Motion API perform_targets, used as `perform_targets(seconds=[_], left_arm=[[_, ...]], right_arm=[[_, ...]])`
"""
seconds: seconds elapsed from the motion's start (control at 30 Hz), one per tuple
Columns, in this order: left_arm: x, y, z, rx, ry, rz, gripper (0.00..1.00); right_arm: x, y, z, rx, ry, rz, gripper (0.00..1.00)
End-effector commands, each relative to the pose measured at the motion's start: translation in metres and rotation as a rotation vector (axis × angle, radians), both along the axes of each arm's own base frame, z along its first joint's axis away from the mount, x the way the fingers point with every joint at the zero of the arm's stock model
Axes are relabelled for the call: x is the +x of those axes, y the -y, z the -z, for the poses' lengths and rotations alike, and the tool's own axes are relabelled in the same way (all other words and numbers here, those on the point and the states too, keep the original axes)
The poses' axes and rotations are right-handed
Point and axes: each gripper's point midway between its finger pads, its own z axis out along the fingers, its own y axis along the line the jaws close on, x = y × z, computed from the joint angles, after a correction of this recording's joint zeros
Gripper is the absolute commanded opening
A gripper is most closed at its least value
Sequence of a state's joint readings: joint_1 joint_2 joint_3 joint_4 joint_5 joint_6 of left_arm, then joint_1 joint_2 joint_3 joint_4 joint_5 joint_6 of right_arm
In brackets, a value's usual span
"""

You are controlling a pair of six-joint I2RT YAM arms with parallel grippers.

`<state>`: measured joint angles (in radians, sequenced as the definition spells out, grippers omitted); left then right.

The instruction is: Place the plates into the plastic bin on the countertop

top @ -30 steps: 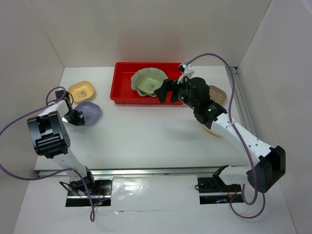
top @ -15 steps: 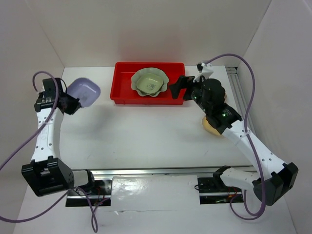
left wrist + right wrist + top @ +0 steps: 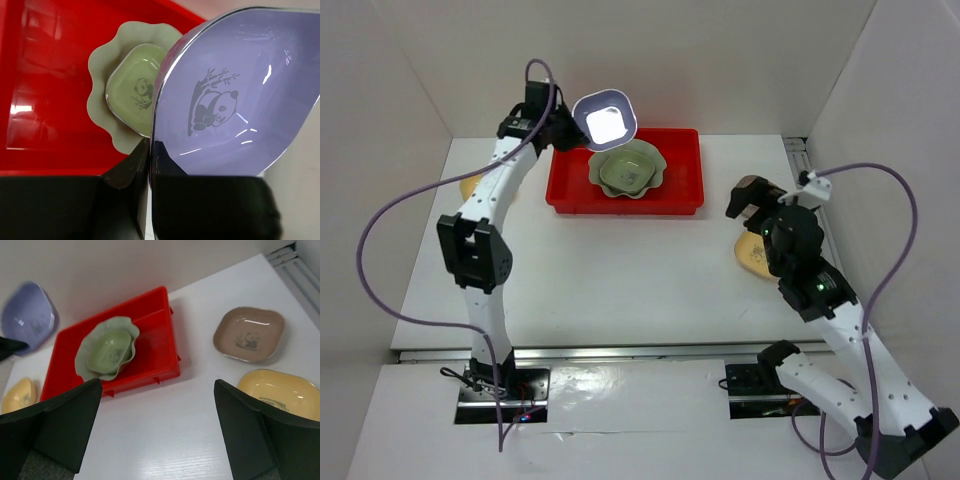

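The red plastic bin (image 3: 575, 185) stands at the back of the white countertop (image 3: 620, 270). In it lies the large scalloped green plate (image 3: 650, 160) with a small green plate (image 3: 625, 175) nested inside. My left gripper (image 3: 565, 128) is shut on the rim of the lavender plate (image 3: 605, 120), held tilted in the air above the bin's back edge. From the left wrist, the fingertips (image 3: 149, 150) pinch the lavender plate (image 3: 235, 100) over the scalloped plate (image 3: 100, 105). My right gripper (image 3: 156, 390) is open and empty, right of the bin (image 3: 160, 340).
A brown plate (image 3: 249, 334) and a yellow plate (image 3: 280, 395) lie on the counter right of the bin, near my right gripper. Another yellow plate (image 3: 472, 187) sits at the far left, partly behind the left arm. White walls close in three sides.
My left arm lifted the lavender plate from the left of the counter and swung it up over the bin. My right gripper drew back from the bin toward the right, still open.
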<state>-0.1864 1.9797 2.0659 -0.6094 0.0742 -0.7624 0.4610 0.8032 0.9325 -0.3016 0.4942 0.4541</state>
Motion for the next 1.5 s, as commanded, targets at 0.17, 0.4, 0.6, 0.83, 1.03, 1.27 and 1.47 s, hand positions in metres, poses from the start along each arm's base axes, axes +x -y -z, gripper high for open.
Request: perform_targets(seconds=[0.17,0.4,0.6,0.83,1.03,1.27,1.47], left_arm=[[0.025,0.039,0.065,-0.037,-0.137,-0.077,0.00],[0.027,0.075,0.111,-0.033,-0.207,-0.063,0.00],[0.025,0.078,0.136,-0.033,-0.263,-0.100,0.00],[0.027,0.072,0.146,-0.028,-0.271,-0.157,0.00],[0.039,0.069,0.162,-0.044,-0.286,-0.155,0.02],[0.045,0.075,0.154,-0.071,-0.259,-0.136,0.64],[0.032,0.072,0.104,-0.080,-0.181,-0.103,0.80]], right_arm=[[-0.028,0.066,0.026,0.028,-0.095,0.358,1.00],[-0.036,0.066,0.051,0.029,-0.132,0.344,1.00],[-0.045,0.088,0.068,-0.013,-0.179,0.478,1.00],[-0.036,0.078,0.112,0.027,-0.283,0.475,1.00],[-0.028,0.065,0.130,0.041,-0.306,0.400,1.00],[-0.035,0.087,0.138,-0.021,-0.337,0.495,1.00],[-0.043,0.115,0.153,0.034,-0.362,0.601,1.00]])
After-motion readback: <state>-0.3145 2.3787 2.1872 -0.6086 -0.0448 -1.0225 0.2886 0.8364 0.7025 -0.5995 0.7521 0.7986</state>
